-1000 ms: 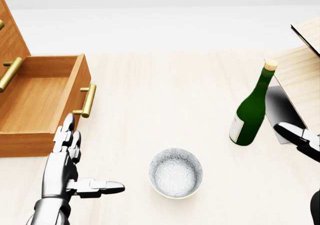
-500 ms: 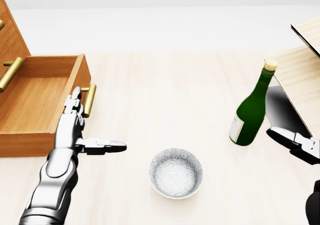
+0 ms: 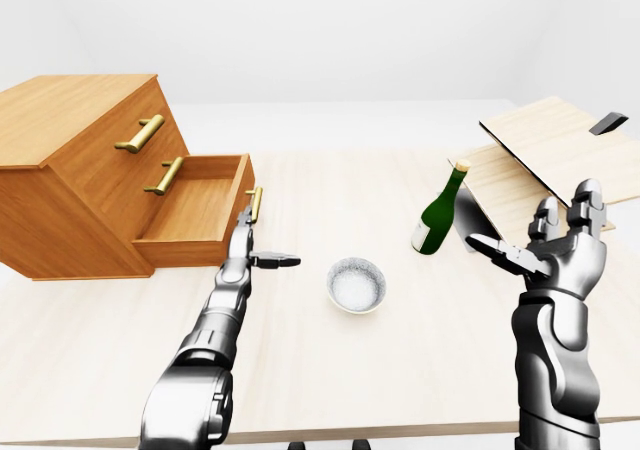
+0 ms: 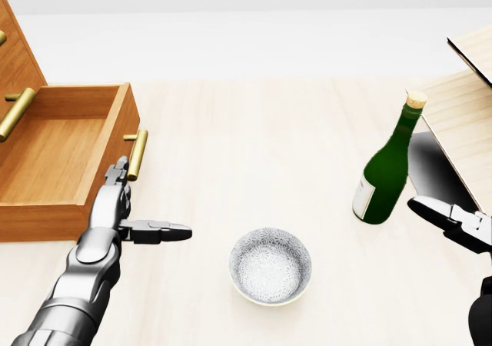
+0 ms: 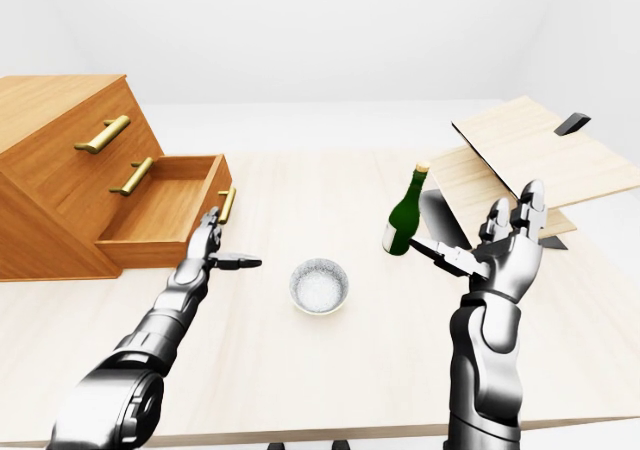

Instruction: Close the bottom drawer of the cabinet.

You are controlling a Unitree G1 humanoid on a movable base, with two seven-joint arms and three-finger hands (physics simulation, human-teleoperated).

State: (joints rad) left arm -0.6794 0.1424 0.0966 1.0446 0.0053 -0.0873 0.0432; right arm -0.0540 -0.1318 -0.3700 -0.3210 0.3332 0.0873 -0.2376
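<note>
Reaching with your left hand (image 4: 115, 207), fingers spread, fingertips apparently just short of the brass handle (image 4: 137, 154) | bottom drawer (image 3: 195, 210) pulled out of cabinet (image 3: 80, 160) at head view's left | right hand (image 5: 510, 245) raised, fingers spread | bowl (image 4: 270, 266) and bottle (image 4: 387, 169) apart on table (image 4: 254, 146).

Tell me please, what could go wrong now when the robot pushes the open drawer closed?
The left hand is open, its fingertips just below the drawer's brass handle. They may catch under the handle instead of pressing the drawer flat, so it could slide in crooked. Its thumb points sideways toward the bowl, which a swinging arm might bump. The right hand is raised near the bottle and could tip it.
</note>
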